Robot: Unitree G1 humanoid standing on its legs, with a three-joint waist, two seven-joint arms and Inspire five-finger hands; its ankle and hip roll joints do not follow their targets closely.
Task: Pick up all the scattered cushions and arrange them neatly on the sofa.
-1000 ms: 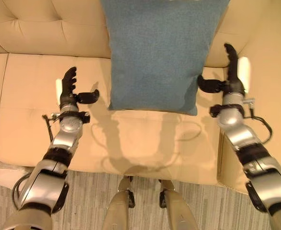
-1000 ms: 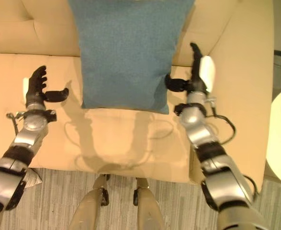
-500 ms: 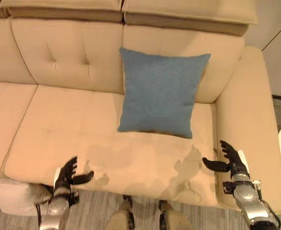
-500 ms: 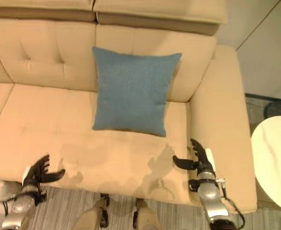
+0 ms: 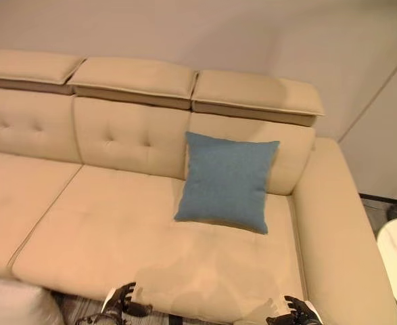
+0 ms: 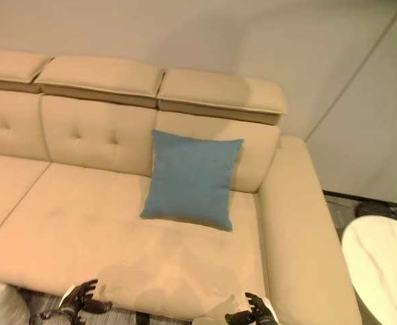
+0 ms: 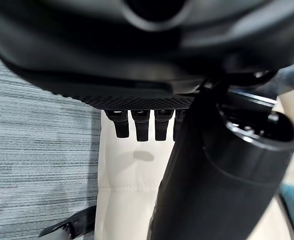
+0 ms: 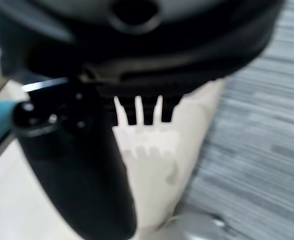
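Note:
A blue square cushion (image 5: 228,181) leans upright against the backrest of the beige sofa (image 5: 103,223), on its right seat. My left hand (image 5: 119,302) shows low at the sofa's front edge, open and empty, fingers straight with the thumb out. My right hand (image 5: 297,313) is at the bottom right, by the front of the right armrest, also open and empty. In the left wrist view the fingers (image 7: 139,125) point straight out over the sofa's front edge. The right wrist view has the fingers (image 8: 145,110) straight as well, holding nothing.
The sofa's left and middle seats (image 6: 63,217) are bare. A round white table (image 6: 381,261) stands to the right of the sofa. Grey striped carpet (image 7: 36,150) covers the floor in front. A pale object (image 5: 12,305) sits at the lower left corner.
The camera has pulled back and tilted up, so more of the sofa and the wall now show. Both hands have dropped to the picture's bottom edge, away from the cushion, which stays leaning in place.

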